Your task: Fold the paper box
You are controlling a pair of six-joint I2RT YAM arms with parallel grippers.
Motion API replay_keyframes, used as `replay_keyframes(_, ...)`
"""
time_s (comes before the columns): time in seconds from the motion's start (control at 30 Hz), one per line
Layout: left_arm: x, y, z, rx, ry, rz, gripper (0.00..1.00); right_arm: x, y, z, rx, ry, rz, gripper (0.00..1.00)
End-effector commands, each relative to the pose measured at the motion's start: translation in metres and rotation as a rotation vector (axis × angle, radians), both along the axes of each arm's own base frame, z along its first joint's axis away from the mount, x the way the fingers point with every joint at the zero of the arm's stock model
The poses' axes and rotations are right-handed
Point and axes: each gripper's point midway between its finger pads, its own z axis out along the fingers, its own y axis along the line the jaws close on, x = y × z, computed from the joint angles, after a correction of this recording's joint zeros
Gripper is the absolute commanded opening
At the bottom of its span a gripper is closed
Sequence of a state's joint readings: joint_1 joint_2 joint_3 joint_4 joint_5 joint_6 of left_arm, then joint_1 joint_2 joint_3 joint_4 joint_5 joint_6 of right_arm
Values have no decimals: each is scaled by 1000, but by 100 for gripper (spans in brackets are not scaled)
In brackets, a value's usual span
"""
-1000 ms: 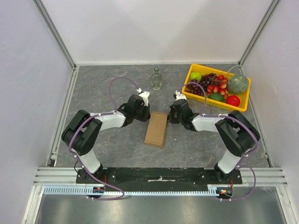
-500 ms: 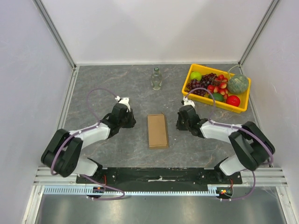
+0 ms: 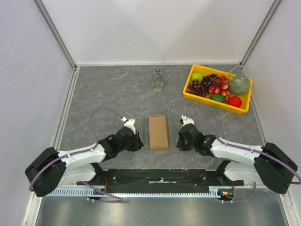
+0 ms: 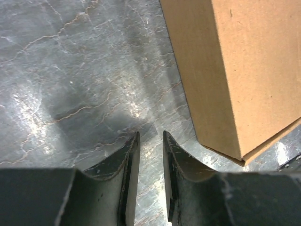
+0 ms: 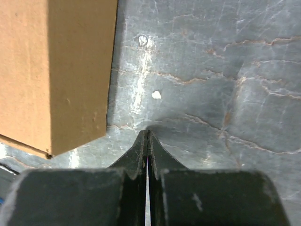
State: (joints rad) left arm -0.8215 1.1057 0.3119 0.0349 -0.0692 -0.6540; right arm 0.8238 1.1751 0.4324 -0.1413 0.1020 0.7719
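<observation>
From above, the paper box [image 3: 158,132] is seen by the table's [image 3: 108,89] near edge, its long side pointing away, midway between the left gripper [image 3: 138,143] and the right gripper [image 3: 179,144]. At the left wrist, the jaws are seen a little apart and empty, with the box on their right. At the right wrist, they are seen pressed together, with the box on their left.

The paper box [image 3: 158,132] lies between the left arm [image 3: 84,157] and right arm [image 3: 235,151], bottle [image 3: 157,79] and tray [image 3: 207,100] behind it.

No writing, label, brand, number or sign can be read in any view. The paper box [image 3: 158,132] shows only plain brown cardboard faces, and the glass bottle [image 3: 157,79] near the far edge of the bench [image 3: 108,89] is too small to tell.
</observation>
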Motion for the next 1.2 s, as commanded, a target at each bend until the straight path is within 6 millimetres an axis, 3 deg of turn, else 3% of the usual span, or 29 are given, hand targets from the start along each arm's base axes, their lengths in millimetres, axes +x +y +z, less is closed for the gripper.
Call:
replay_keyframes(0.0,0,0,-7,-3,19,78,33,-13,-6,-18,-30,47,-35,0)
replay_keyframes(0.23,-1,-20,-6,-12,16,30,32,-18,21,-30,-45,61,28,0)
replay_keyframes(0.43,-16,-44,0,-26,19,-7,32,-28,47,-29,-35,58,57,0)
replay_keyframes(0.63,-29,-54,-7,-21,41,-17,32,-31,53,-33,-45,58,25,0)
replay_keyframes(0.77,-30,-48,-9,-6,51,12,32,-27,41,-27,-70,31,-26,0)
replay_keyframes(0.87,-32,-29,-8,18,71,92,37,-21,16,-15,-115,-26,-99,0)
replay_keyframes(0.97,-36,-9,-2,13,79,170,57,-18,-18,5,-159,-93,-191,0)
replay_keyframes(1.0,-37,-3,0,11,78,189,79,-17,-28,13,-160,-118,-224,1)
replay_keyframes(1.03,-38,2,3,-3,77,207,89,-18,-40,19,-175,-127,-251,5)
replay_keyframes(1.17,-40,10,16,-76,50,228,95,-18,-59,50,-121,-189,-295,33)
